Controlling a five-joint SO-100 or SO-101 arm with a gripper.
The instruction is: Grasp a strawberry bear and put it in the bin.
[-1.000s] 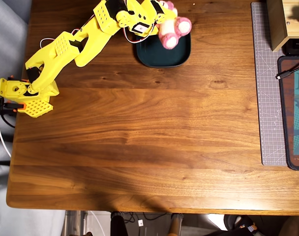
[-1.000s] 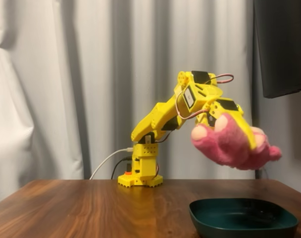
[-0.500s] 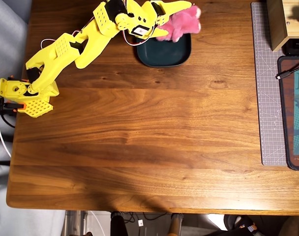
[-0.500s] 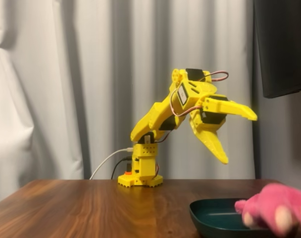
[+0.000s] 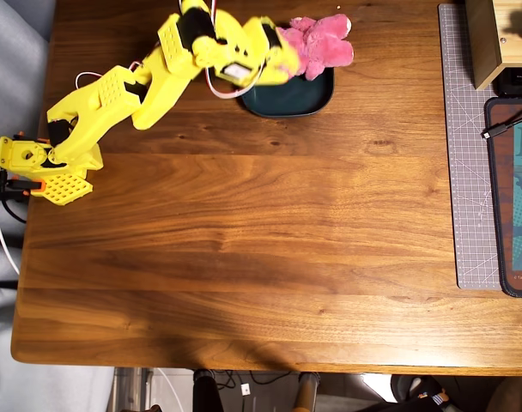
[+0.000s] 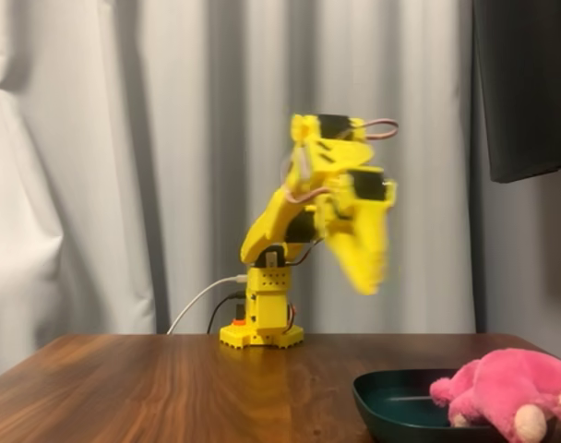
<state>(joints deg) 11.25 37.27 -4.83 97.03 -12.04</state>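
Observation:
The pink strawberry bear [image 5: 318, 46] lies in the dark teal bin [image 5: 287, 99], sprawled over its far-right rim. In the fixed view the bear [image 6: 516, 388] rests on the right side of the bin [image 6: 391, 406] with a foot hanging over the edge. My yellow gripper [image 5: 281, 58] hovers over the bin's left part, apart from the bear and holding nothing. In the fixed view the gripper [image 6: 365, 275] hangs high above the table, pointing down and left of the bin. Motion blur hides how its jaws stand.
The arm's base [image 5: 38, 163] sits at the table's left edge. A grey cutting mat [image 5: 467, 154], a wooden box [image 5: 493, 43] and a dark mat [image 5: 514, 197] occupy the right side. A pale curtain hangs behind the arm's base [image 6: 262, 323].
The gripper opened and dropped the bear, which fell and settled on the bin's edge. The arm has since swung back toward its base, away from the bear.

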